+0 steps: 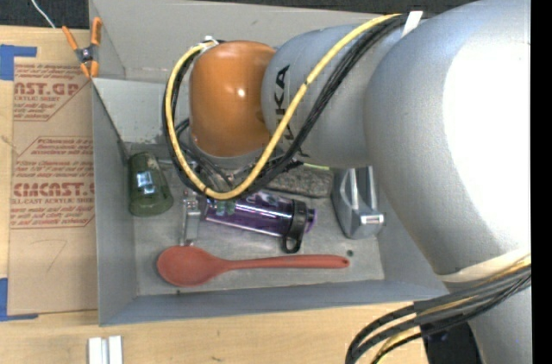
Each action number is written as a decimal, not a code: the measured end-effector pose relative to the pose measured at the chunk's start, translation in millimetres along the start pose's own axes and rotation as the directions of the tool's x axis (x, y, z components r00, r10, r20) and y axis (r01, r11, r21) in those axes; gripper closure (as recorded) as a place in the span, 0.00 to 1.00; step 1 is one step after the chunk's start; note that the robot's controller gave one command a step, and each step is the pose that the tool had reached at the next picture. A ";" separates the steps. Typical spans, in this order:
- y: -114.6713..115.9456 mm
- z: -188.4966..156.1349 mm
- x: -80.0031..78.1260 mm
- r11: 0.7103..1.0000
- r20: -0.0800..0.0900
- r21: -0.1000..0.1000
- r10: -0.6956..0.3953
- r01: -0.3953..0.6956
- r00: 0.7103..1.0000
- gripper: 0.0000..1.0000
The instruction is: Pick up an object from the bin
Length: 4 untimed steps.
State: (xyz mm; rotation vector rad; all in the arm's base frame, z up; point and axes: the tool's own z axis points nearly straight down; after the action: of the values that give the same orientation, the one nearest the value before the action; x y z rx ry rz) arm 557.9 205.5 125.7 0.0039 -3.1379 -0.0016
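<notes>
**Four loose things close to a low end effector**

Hanging low in the grey bin point(112, 267), under the orange wrist cover point(228, 99): the end effector point(191, 220). Released or clenched, cannot tell, much being hidden by the cover and cables.

Just beside it toward the arm, maybe touching: a purple bottle point(254, 216) with a black cap, lying on its side as a round thing settles. Judged the likely thing to pick, only because nearest.

Near on the other side: a dark green canister point(147, 181). Below, apart: a red spoon point(250, 263), flat on the floor. Beyond the bottle: a grey metal tool point(358, 203).

Nothing seen as grasped.
</notes>
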 end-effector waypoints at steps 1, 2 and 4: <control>-1.4 -4.3 -1.3 1.000 0.004 -0.001 0.002 -0.002 1.000 0.00; -76.9 56.3 51.4 0.955 -0.001 -0.001 -0.296 0.296 0.955 0.00; -75.9 56.8 51.7 0.955 -0.001 -0.002 -0.296 0.296 0.955 0.00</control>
State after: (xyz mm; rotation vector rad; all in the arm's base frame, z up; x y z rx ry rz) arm 506.2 129.5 69.0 0.4729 -3.1012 -0.0052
